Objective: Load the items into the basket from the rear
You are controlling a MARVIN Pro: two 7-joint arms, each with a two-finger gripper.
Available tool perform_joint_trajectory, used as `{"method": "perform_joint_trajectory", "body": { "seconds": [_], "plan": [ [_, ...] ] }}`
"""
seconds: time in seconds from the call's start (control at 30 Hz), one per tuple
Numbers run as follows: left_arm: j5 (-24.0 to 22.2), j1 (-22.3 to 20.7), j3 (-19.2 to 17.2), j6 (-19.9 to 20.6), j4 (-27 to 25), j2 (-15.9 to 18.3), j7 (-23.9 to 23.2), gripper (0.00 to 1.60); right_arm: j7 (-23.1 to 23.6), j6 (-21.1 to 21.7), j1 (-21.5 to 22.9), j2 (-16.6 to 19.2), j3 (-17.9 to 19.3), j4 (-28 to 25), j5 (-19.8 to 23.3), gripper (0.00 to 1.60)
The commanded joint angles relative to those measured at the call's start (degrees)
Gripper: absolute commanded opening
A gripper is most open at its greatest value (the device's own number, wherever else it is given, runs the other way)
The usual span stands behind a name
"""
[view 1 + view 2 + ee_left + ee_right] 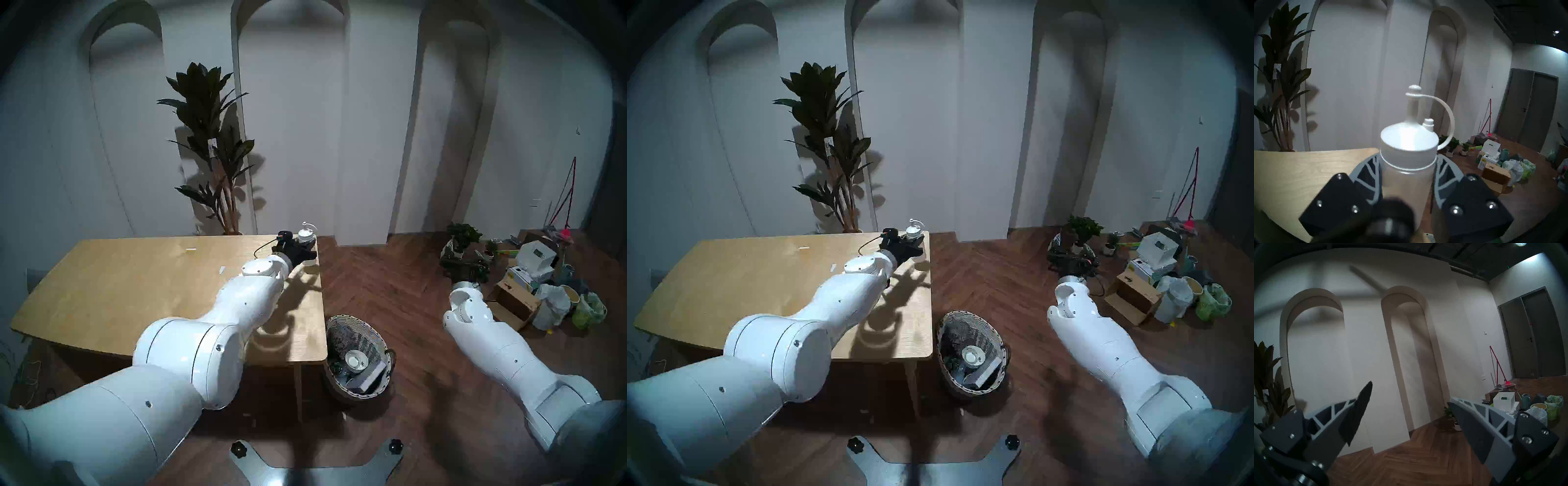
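Note:
A translucent white squeeze bottle (305, 235) (913, 231) (1408, 144) with a nozzle tip and a looped cap strap stands upright at the far right corner of the wooden table (135, 288). My left gripper (303, 249) (912, 243) (1407, 162) is shut on the bottle's body just below its white cap. The round wicker basket (380, 334) (995, 331) sits on the floor by the table's near right corner. It holds a white cup-like thing, a grey box and dark bits. My right gripper (1410, 390) hangs open and empty over the floor.
A tall potted plant (210, 142) stands behind the table. Boxes, bags and small potted plants (529, 288) crowd the floor at the far right. Wood floor lies between the basket and my right arm (475, 322). A grey door (1534, 338) is at the far right.

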Motion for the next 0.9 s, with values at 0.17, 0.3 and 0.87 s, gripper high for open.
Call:
{"method": "perform_joint_trajectory", "body": {
  "seconds": [0.17, 0.3, 0.87],
  "plan": [
    [0.2, -2.9, 1.9, -1.6, 0.4, -6.4, 0.4, 0.0, -2.9, 0.7, -2.3, 7.2, 4.6, -3.7, 1.4, 1.6],
    [0.2, -2.7, 2.6, -1.9, 1.2, -7.5, 0.6, 0.0, -3.6, 1.3, -3.5, 8.5, 5.5, -4.8, 2.2, 1.6],
    [0.1, -3.2, 4.2, -2.5, 3.8, -10.4, 1.6, 0.0, -5.6, 4.7, -7.3, 11.9, 7.6, -10.7, 5.3, 1.6]
  ]
}}
